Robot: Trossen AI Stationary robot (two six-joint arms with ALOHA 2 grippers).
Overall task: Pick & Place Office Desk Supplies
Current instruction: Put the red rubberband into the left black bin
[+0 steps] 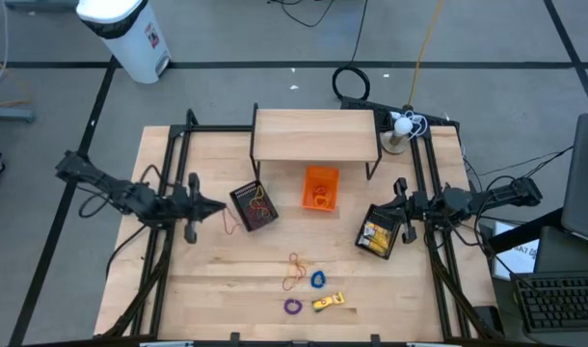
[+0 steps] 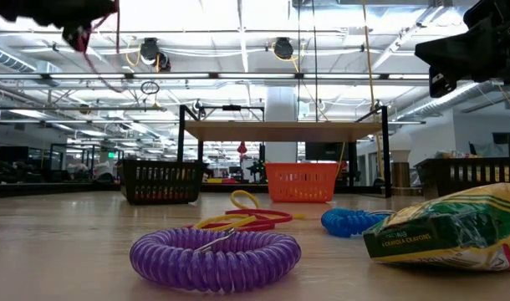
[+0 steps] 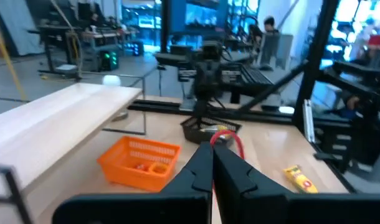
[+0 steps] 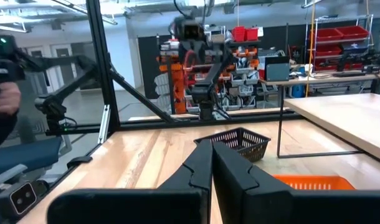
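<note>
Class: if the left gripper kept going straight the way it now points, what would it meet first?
Probably the black basket. The left gripper is shut on a red rubber band and points across the table toward it, though it may pass above the rim; height is unclear.

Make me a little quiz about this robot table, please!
1. True or false: the purple ring lies inside the orange basket.
2. Which one holds the red band? A: left gripper. B: right gripper.
3. Fill in: the other loose ring is coloured ____.

Key: 1 false, it lies on the wood in front. 2 A. 3 blue.
</note>
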